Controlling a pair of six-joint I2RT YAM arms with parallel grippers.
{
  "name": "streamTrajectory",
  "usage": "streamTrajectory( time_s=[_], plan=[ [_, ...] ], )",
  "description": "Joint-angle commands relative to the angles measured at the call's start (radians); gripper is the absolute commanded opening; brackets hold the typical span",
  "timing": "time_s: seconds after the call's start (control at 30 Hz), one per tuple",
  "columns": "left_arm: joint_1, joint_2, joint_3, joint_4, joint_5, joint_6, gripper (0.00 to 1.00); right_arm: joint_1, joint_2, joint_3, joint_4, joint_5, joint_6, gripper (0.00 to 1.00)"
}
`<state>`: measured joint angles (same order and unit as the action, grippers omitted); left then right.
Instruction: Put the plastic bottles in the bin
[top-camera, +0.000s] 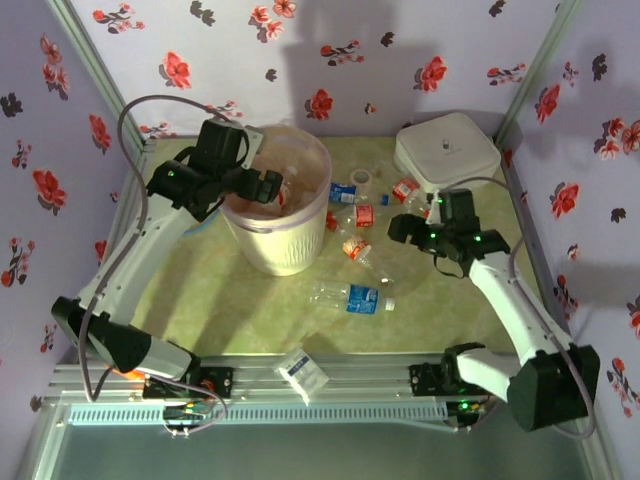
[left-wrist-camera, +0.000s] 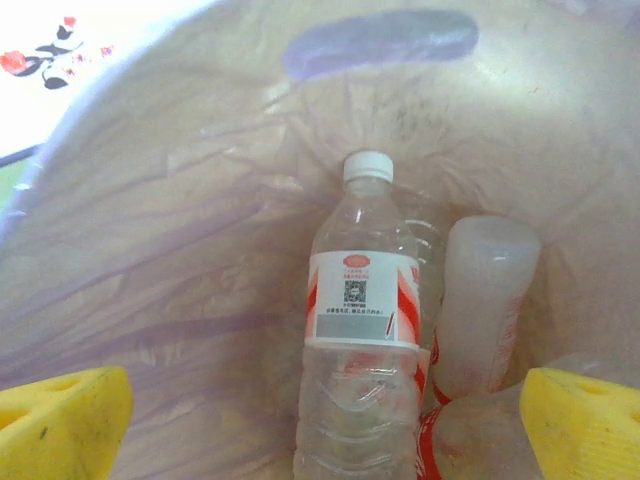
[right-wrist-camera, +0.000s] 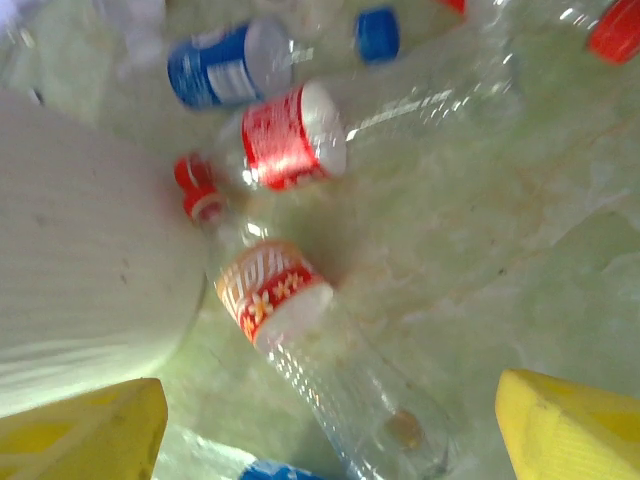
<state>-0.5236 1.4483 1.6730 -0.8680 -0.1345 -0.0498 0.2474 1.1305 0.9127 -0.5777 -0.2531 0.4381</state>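
Left gripper (left-wrist-camera: 322, 425) is hanging wide open and empty over the bin (top-camera: 297, 252), which is standing left of middle on the table (top-camera: 215, 300), toward its far edge. Inside we are counting three bottles: a white-capped bottle (left-wrist-camera: 362, 330), a frosted bottle (left-wrist-camera: 485, 300) just beside it, and a third bottle (left-wrist-camera: 465, 445) partly showing below.

Right gripper (right-wrist-camera: 325, 430) is hovering with jaws wide, holding nothing, over the loose bottles mid-table, right of the bin. There we are counting five for certain: a near blue bottle (top-camera: 356, 298), an orange bottle (top-camera: 355, 248), a red bottle (top-camera: 364, 213), a far blue bottle (top-camera: 343, 192) and a far red bottle (top-camera: 404, 188). A sixth may be lying among them.

We are judging the job roughly a third done.

One box (top-camera: 447, 150) is sitting in the far right corner and one packet (top-camera: 303, 370) is lying at the near edge.
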Motion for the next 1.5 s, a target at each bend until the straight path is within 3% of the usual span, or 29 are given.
streamTrajectory(
  time_s=[0.0, 0.23, 0.53, 0.63, 0.83, 1.1, 1.23, 1.47],
  plan=[
    [-0.014, -0.042, 0.04, -0.015, 0.026, -0.032, 1.0, 0.071, 0.087, 0.049, -0.165, 0.083, -0.122, 0.86],
    [-0.019, -0.109, 0.026, 0.037, 0.079, -0.095, 1.0, 0.18, 0.18, 0.067, -0.216, 0.067, -0.175, 0.9],
    [-0.019, -0.169, -0.047, 0.13, 0.102, -0.139, 1.0, 0.383, 0.044, 0.04, -0.234, 0.116, -0.314, 0.97],
    [-0.019, -0.168, -0.049, 0.135, 0.109, -0.144, 1.0, 0.483, 0.033, 0.056, -0.257, 0.225, -0.437, 0.98],
    [-0.019, -0.204, -0.065, 0.132, 0.111, -0.141, 1.0, 0.531, 0.153, 0.123, -0.388, 0.161, -0.577, 0.95],
    [-0.007, -0.248, -0.094, 0.127, 0.112, -0.121, 1.0, 0.626, 0.34, 0.172, -0.47, 0.28, -0.677, 0.94],
    [-0.003, -0.253, -0.101, 0.132, 0.114, -0.113, 1.0, 0.649, 0.368, 0.153, -0.437, 0.36, -0.723, 0.95],
    [-0.002, -0.261, -0.11, 0.138, 0.118, -0.115, 1.0, 0.674, 0.371, 0.096, -0.315, 0.331, -0.776, 0.98]
  ],
)
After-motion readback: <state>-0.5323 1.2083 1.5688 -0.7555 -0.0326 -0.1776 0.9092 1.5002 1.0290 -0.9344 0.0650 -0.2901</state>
